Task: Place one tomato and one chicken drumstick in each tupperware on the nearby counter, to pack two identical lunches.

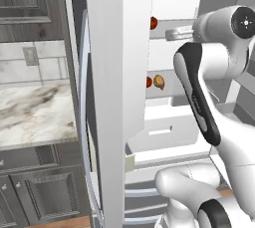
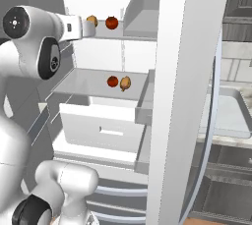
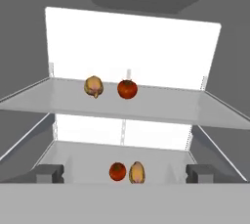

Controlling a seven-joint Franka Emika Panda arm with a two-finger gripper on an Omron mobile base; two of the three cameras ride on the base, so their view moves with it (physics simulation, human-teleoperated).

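Inside an open fridge, the upper shelf (image 3: 161, 108) carries a red tomato (image 3: 127, 89) (image 2: 111, 22) (image 1: 153, 22) and, to its left, a tan chicken drumstick (image 3: 93, 86) (image 2: 92, 20). On the lower shelf lie a second tomato (image 3: 117, 171) (image 2: 112, 81) (image 1: 149, 81) and a second drumstick (image 3: 137, 172) (image 2: 125, 83) (image 1: 159, 81). My gripper (image 3: 124, 174) is open and empty, held at upper-shelf height in front of the food, with its fingertips (image 3: 49, 174) wide apart. The marble counter (image 1: 35, 112) lies to the left of the fridge. A tupperware is in view on the counter to the right of the fridge door.
The open white fridge door (image 1: 114, 97) (image 2: 187, 96) stands edge-on between the fridge interior and the counter. A white drawer (image 2: 106, 128) sits under the lower shelf. A grey tupperware stands on the counter over dark cabinets (image 1: 45, 192).
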